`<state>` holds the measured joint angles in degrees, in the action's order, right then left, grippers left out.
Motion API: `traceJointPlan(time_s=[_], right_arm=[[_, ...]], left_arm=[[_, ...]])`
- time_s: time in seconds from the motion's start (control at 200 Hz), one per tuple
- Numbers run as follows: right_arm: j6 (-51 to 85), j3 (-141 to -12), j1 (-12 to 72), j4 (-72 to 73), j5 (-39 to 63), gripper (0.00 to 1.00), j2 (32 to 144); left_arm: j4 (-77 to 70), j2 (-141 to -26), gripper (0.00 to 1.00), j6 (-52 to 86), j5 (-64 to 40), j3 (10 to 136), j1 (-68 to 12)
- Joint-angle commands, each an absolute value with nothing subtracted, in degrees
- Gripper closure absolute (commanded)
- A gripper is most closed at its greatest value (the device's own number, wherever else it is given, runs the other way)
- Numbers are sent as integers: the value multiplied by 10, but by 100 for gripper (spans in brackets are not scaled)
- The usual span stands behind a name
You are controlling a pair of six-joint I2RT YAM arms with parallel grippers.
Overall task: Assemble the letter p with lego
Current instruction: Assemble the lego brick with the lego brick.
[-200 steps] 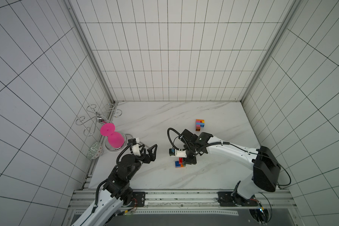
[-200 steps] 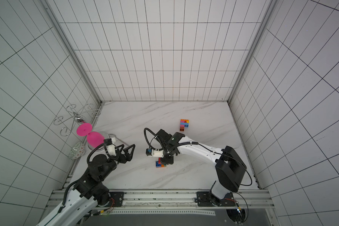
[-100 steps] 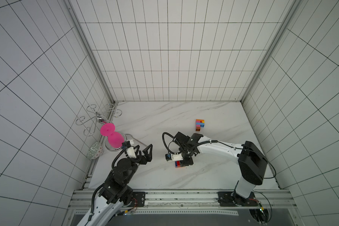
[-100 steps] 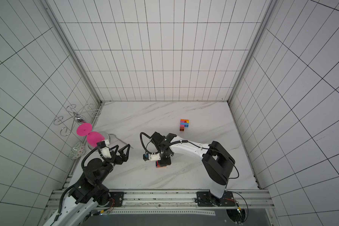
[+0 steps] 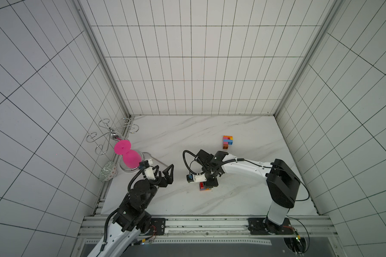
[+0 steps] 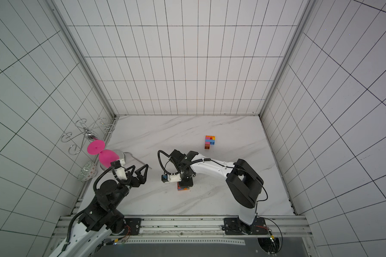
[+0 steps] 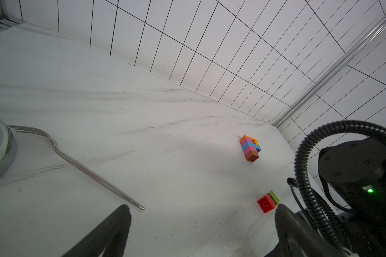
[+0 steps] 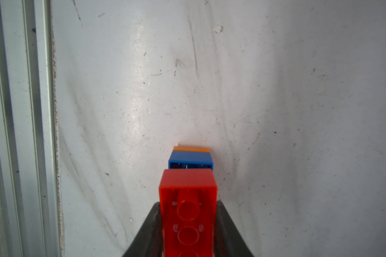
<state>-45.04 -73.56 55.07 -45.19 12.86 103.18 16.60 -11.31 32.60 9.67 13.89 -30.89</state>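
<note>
White-tiled walls on three sides, marble tabletop (image 5: 165, 133) underneath.

Right claw (image 5: 207, 185): lower centre of frame in both top views, pointing down. Its body hides most of its load, and only slivers of red, blue and orange show below it. The right wrist view settles the grip. Both fingers (image 8: 147, 233) press the sides of a red brick (image 8: 188, 200), hollow underside toward the camera. A blue brick (image 8: 191, 160) and an orange brick (image 8: 191, 148) are joined beyond it. Cannot tell whether the orange end touches the marble. Only the left wrist view shows a green brick (image 7: 274, 197) against the red one.

Left claw (image 5: 163, 175): lower left of centre, spread wide, nothing between its fingers, well apart from the right claw.

Brick stack (image 5: 227, 142): orange, pink, blue and brown, lying right of centre, well apart from both claws. It shows in both top views and the left wrist view.

Fork (image 7: 76, 164): tines at the rim of a metal dish (image 7: 0, 155), sharp in the left wrist view, only a thin line from above. Pink cup (image 5: 127, 153) rises from that dish by the left wall, wire rack (image 5: 112, 133) just behind.
</note>
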Motion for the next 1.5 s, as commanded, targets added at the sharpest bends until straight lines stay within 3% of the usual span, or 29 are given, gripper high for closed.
traceJointPlan(time_s=[0.0,0.97,1.184,1.324,1.354,1.429,1.464,1.494], right_arm=[[-455,-744,564,-472,117,100,1061],[-402,-665,607,-432,36,100,1151],[-392,-674,607,-445,24,100,1118],[-374,-685,607,-441,22,62,1056],[-369,-689,607,-441,21,39,1042],[-355,-701,605,-440,16,20,1009],[-349,-705,605,-441,13,1,994],[-343,-708,603,-441,11,2,982]], left_arm=[[164,-113,2,331,104,135,-306],[164,-109,2,330,101,134,-306],[164,-105,2,330,100,133,-306],[162,-107,2,329,98,132,-306],[160,-108,2,328,98,131,-306],[158,-109,2,327,99,129,-305],[156,-112,2,328,101,128,-306],[154,-115,2,329,100,127,-306]])
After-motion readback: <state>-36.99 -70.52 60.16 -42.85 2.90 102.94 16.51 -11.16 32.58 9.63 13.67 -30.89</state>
